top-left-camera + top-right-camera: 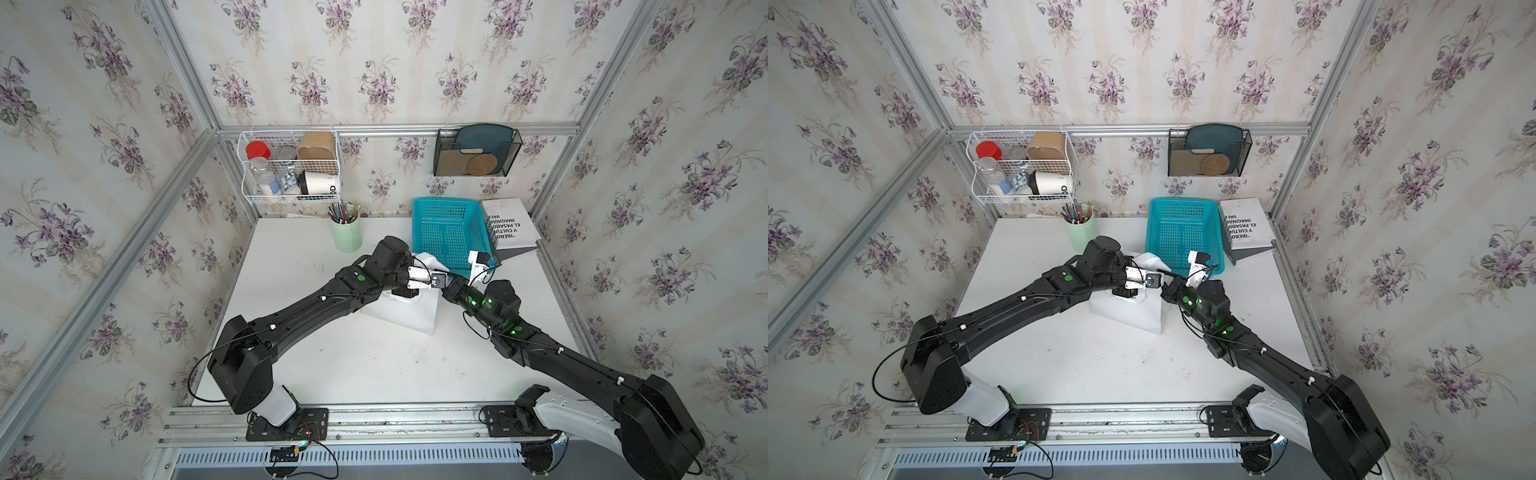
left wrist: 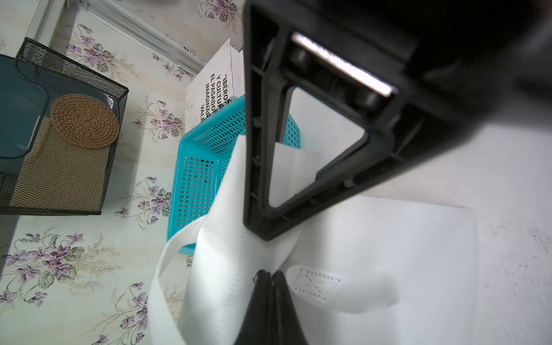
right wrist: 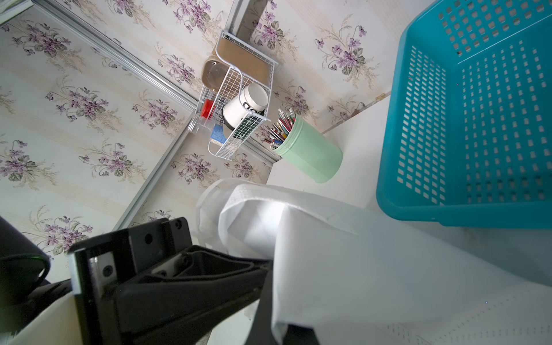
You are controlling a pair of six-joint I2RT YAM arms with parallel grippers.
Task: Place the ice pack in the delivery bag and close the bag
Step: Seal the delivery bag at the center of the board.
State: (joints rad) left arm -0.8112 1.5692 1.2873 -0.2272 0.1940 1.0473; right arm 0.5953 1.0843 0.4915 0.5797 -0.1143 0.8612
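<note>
1. Flowered walls hem in my scuffed white tabletop (image 1: 332, 365).
2. The delivery bag (image 1: 399, 316) lies mid-tabletop, just beside the blue basket (image 1: 449, 232); no ice pack shows.
3. My left pincer (image 2: 271, 276) and right pincer (image 3: 270, 298) are each clamped on its rim; the left should now let go while the right keeps hold.

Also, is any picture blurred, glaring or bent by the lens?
In both top views light is even, but the wide lens makes the frame bars lean outward. In the left wrist view the right claw, close to the lens, is dark and soft, with a white glare stripe on its rail. In the right wrist view the bag shows one bright patch.
</note>
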